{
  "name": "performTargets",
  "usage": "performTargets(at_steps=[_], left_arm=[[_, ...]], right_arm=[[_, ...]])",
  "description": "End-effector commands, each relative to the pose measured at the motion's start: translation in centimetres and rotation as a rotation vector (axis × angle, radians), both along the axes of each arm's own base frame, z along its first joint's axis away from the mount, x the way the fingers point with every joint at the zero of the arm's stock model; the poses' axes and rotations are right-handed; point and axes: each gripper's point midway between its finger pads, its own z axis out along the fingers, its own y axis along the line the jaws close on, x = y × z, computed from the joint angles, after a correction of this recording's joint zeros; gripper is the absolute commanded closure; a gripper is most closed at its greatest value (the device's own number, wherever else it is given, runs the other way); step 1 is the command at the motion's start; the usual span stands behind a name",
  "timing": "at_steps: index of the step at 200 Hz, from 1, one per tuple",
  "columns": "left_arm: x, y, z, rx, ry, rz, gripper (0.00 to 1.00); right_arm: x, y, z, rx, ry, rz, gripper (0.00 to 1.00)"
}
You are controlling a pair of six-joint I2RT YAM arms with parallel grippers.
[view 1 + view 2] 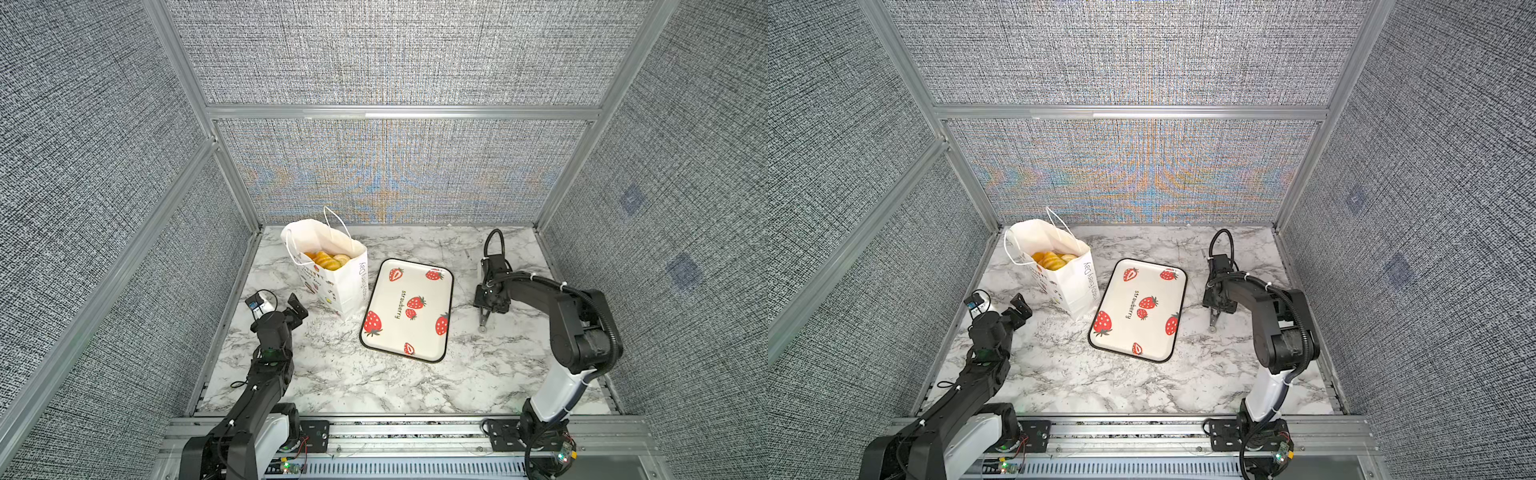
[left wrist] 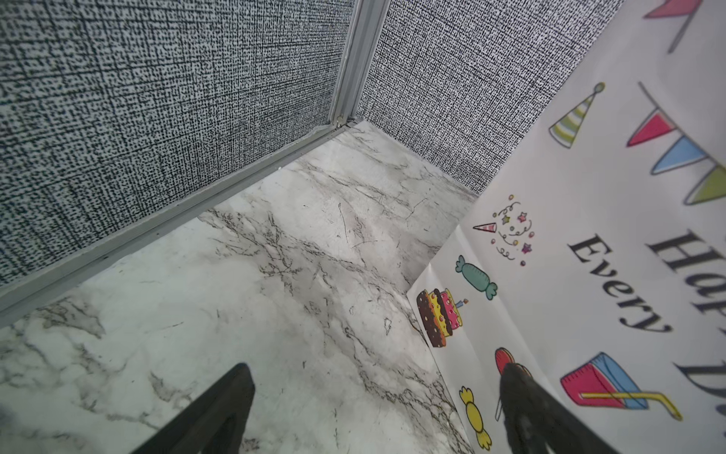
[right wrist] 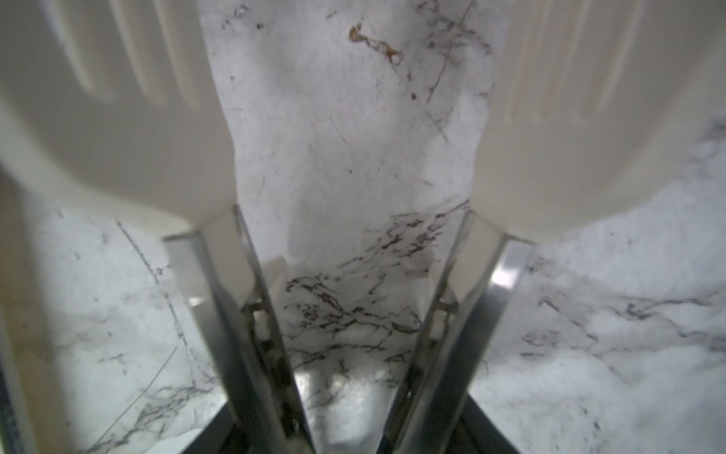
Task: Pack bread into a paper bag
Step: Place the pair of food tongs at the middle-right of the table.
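Observation:
The white paper bag [image 1: 340, 286] [image 1: 1067, 282] stands upright at the back left of the marble table, its mouth open. Golden-orange bread [image 1: 328, 259] [image 1: 1052, 259] lies inside it, partly hidden by the bag's walls. My left gripper [image 1: 297, 309] [image 2: 377, 369] is open just left of the bag's base, one fingertip [image 2: 514, 377] near the printed side [image 2: 589, 236], nothing between the fingers. My right gripper [image 1: 492, 297] [image 3: 353, 432] is on the right side, shut on metal tongs [image 1: 483, 320] [image 3: 243, 314] whose white heads [image 3: 118, 118] stand apart over bare marble.
A white strawberry-print tray [image 1: 432, 291] [image 1: 1165, 293] with a black rim lies flat between the bag and the right arm, with nothing on it. Grey textured walls with aluminium posts [image 1: 249, 208] close in the table on three sides.

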Motion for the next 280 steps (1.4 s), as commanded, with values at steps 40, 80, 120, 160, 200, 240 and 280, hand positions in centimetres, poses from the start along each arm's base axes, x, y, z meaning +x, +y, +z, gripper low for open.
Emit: performTargets(at_steps=[40,80,120,160,200,240,280], left_arm=[[0.1,0.6,0.7,0.011,-0.006,0.033,0.01],[0.0,0.6,1.0,0.007,-0.015,0.033,0.01],[-0.1,0.6,0.9,0.004,-0.01,0.038,0.01],[-0.2,0.7,1.1,0.014,-0.008,0.04,0.01],[-0.7,1.1,1.6,0.034,-0.009,0.058,0.01],[-1.0,1.6,2.4,0.056,-0.038,0.082,0.01],[-1.1,2.6,3.0,0.104,-0.061,0.136,0.01]], right_arm=[[-0.4,-0.1,-0.7,-0.014,0.058,0.024,0.4],[-0.7,-0.2,-0.3,-0.012,0.048,0.015,0.31],[-0.9,-0.3,-0.1,-0.017,0.041,0.01,0.23],[-1.2,-0.3,0.5,-0.009,0.016,0.005,0.02],[-1.6,0.1,2.9,0.013,-0.063,0.014,0.01],[-1.5,0.5,7.0,0.02,-0.192,0.057,0.01],[-1.2,0.2,11.5,0.019,-0.365,0.051,0.01]])
